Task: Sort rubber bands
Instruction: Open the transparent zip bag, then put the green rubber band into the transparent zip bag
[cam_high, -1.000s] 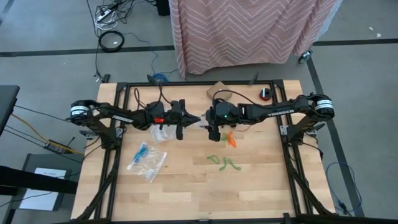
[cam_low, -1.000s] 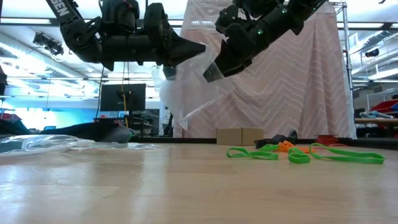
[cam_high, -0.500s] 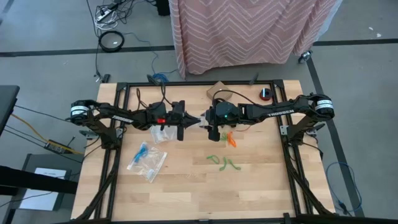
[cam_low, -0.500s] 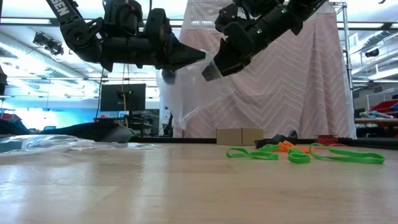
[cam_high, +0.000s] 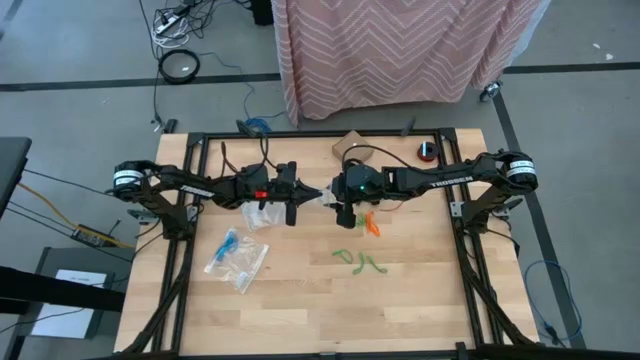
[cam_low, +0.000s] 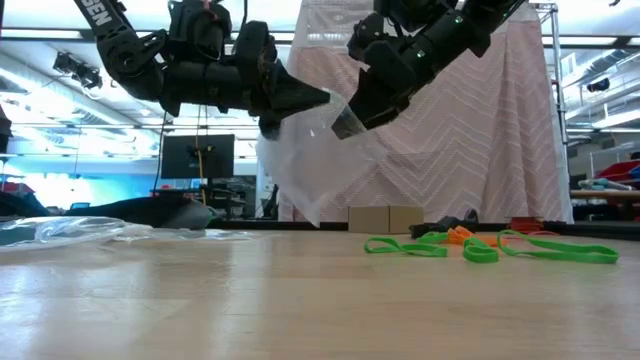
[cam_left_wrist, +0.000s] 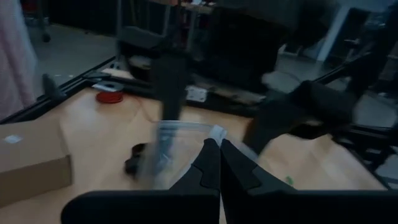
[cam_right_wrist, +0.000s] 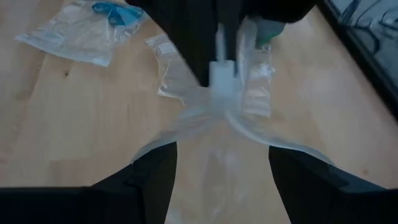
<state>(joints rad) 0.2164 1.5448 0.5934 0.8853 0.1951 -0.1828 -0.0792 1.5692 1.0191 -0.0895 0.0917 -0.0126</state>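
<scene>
Both dark arms are meeting above the middle of the light wooden table (cam_high: 300, 300), and the left gripper (cam_low: 318, 97) is pinching, with its fingers pressed together, the top edge of a clear plastic zip bag (cam_low: 305, 160) that is hanging in the air between the two arms. The right gripper (cam_low: 352, 118) is standing with its fingers spread wide just beside that pinch point, and its wrist view is showing the bag's mouth (cam_right_wrist: 221, 93) lying between the two dark fingers (cam_right_wrist: 149, 180), so the bag appears to be waiting for a second hold or an opening pull. The relation that matters most is this: the bag is hanging roughly straight down from the left gripper, its long axis near vertical and its lower corner close above the table, while the loose rubber bands are lying on the tabletop on the right arm's side. The thin green rubber loops (cam_high: 358, 260) are resting nearer the front edge, and the small orange loops (cam_high: 371, 225) are lying just below the right gripper in the overhead view; both groups are nearer to the right arm than to the left. A second clear bag holding blue bands (cam_high: 236, 254) is lying flat on the left arm's side, well apart from the loose ones. A small cardboard box (cam_high: 350, 142) is sitting at the far edge.
</scene>
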